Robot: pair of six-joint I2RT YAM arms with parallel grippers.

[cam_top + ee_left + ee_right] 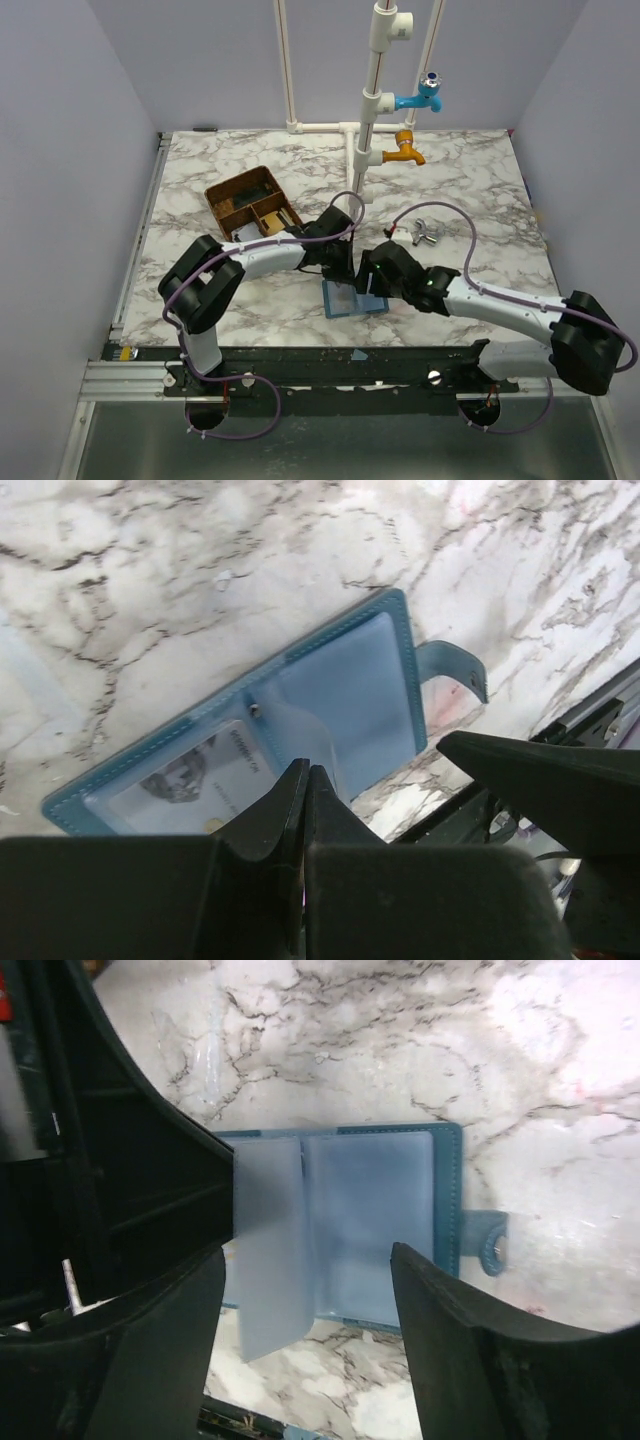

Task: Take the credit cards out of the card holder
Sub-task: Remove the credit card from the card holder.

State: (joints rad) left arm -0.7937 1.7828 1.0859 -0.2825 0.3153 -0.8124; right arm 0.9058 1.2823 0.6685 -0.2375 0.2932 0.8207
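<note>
**Over the open card holder: one gripper wide, one shut**

Beneath the right gripper, whose jaws stood wide apart, the blue card holder lay open on the marble table, one clear leaf fanned out under the gap. The left gripper, pinched together with nothing between its fingers, hung over the holder's edge, just beside a credit card seated in its pocket.

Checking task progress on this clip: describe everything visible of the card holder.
The card holder is a blue stitched sleeve with clear plastic pockets and a snap tab, lying open flat on the marble table near its front edge. One pocket shows a pale card; one plastic leaf stands partly turned. The shut left gripper sits at one edge; the open right gripper hangs over it.
</note>
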